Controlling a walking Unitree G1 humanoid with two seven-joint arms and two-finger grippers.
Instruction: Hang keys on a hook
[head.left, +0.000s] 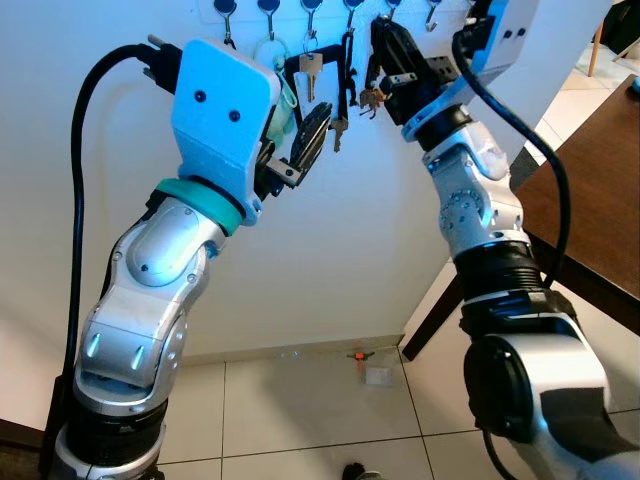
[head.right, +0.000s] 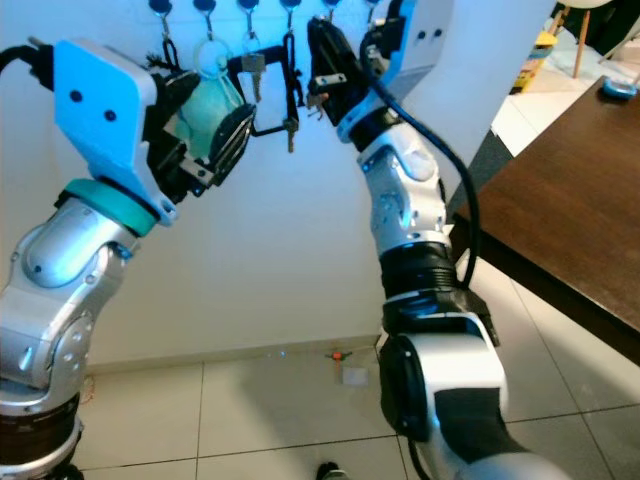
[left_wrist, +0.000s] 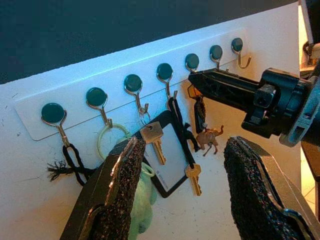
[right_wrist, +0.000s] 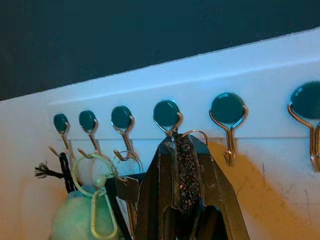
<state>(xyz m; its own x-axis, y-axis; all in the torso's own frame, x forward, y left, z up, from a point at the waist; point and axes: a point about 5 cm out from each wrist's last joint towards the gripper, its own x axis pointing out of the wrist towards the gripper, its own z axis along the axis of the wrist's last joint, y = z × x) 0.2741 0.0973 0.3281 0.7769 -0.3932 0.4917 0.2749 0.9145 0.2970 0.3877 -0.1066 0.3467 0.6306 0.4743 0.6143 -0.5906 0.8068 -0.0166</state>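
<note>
My right hand (left_wrist: 192, 76) is clamped on the keys' ring, keys (left_wrist: 209, 138) dangling at a hook (right_wrist: 167, 117) on the wall rack (left_wrist: 115, 70). My left hand (left_wrist: 182, 170) is open, hovering just below the rack.

The left part of the hook rail (left_wrist: 30, 127) is crowded by a black cord (left_wrist: 75, 162), a green ring (left_wrist: 111, 142), keys (left_wrist: 155, 142) and a card holder (left_wrist: 170, 157). Two end hooks (left_wrist: 240, 52) are left bare, reachable past the right gripper (left_wrist: 192, 78).
</note>
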